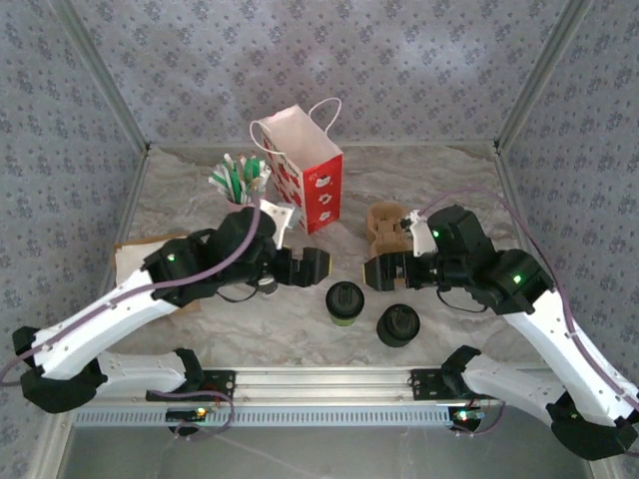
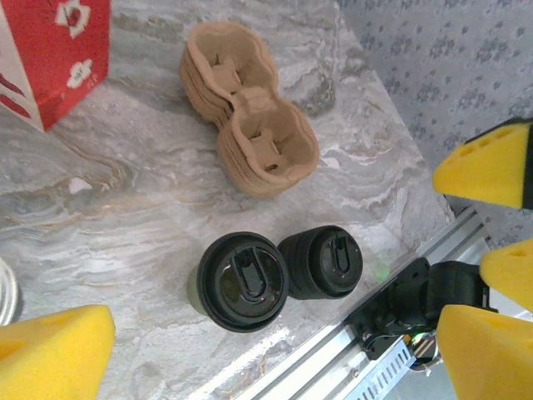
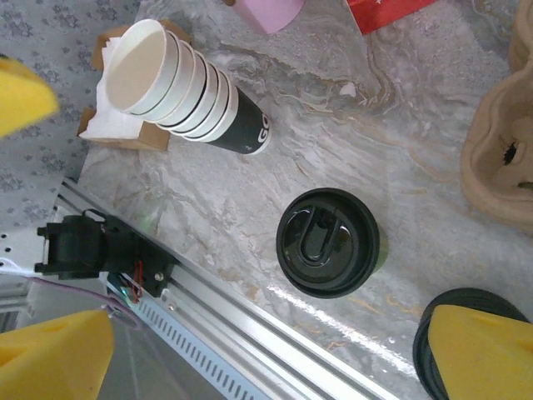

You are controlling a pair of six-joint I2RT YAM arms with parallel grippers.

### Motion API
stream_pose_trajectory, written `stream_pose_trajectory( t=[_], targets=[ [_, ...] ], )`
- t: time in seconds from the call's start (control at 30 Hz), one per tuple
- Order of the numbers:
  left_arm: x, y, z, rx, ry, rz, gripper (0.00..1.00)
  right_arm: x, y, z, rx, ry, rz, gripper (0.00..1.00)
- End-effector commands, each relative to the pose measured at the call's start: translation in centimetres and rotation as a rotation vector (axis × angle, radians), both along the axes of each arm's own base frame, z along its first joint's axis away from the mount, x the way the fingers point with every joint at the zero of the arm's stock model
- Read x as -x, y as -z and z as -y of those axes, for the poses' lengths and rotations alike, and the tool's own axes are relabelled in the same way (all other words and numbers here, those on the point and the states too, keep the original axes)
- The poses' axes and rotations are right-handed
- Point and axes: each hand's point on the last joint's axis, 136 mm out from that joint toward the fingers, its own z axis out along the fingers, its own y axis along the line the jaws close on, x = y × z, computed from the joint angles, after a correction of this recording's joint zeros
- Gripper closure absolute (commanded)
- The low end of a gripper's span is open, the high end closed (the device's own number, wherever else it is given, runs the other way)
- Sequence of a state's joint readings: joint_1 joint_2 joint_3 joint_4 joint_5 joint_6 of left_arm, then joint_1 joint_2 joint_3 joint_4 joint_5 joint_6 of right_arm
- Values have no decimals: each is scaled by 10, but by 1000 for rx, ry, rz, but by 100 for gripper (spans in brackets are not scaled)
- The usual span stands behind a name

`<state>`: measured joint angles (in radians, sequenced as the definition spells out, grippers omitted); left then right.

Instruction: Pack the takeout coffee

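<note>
Yellow pads [image 2: 50, 354] loom closest. Left pincer [image 1: 316, 265] and right pincer [image 1: 381, 272] gape wide, holding nothing. Coffee [image 1: 344, 302] stands upright on the desk [image 1: 290, 321] near both, lid pile [image 1: 396, 324] just beside it, bag [image 1: 305, 170] beyond.

The top view is rendered soft and washed out; diffuse light is cast from above and only faint shadows are thrown. In the wrist views, glare is seen on the rail [image 3: 333, 321] and coffee lid [image 3: 327, 242], and the yellow pads [image 2: 54, 350] are blurred.
</note>
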<state>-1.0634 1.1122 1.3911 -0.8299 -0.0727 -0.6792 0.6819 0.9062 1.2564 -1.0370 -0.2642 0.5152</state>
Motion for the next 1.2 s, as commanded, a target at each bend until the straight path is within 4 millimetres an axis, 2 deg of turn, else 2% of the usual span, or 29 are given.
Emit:
stream_pose_trajectory(
  t=[0.0,0.1,0.27,0.37,0.47,0.53,0.57,0.63,0.77,0.87,1.07,1.17],
  targets=[
    [4,-14,-18,-27,17,30,0,3,7,17,61,53,-15,0],
    [4,-24,-20,3,29,33,1,-9,16,32,117,171,-24,0],
    [0,-14,-33,-35,-24,14,0,-23,33,57,239,311,-66,0],
    [-10,-11,-44,-42,-78,17,1,-30,48,67,286,383,-138,0],
    [-29,-16,-57,-40,-156,25,0,-38,61,66,267,414,-205,0],
    [-45,-20,-65,-29,-222,28,0,-48,68,60,201,424,-241,0],
    [-52,-21,-67,-25,-249,24,1,-50,79,59,184,431,-274,0],
    [-68,-24,-70,-18,-296,23,1,-63,83,58,115,463,-278,0],
    [-101,-27,-67,1,-355,18,1,-91,74,56,-1,490,-185,0],
    [-126,-28,-60,24,-390,13,1,-106,66,61,-4,510,-111,0],
    [-173,-29,-40,80,-415,-32,0,-122,72,68,-13,522,-110,0],
    [-195,-25,-47,65,-552,-67,1,-125,71,70,-26,466,-90,0]
  ],
)
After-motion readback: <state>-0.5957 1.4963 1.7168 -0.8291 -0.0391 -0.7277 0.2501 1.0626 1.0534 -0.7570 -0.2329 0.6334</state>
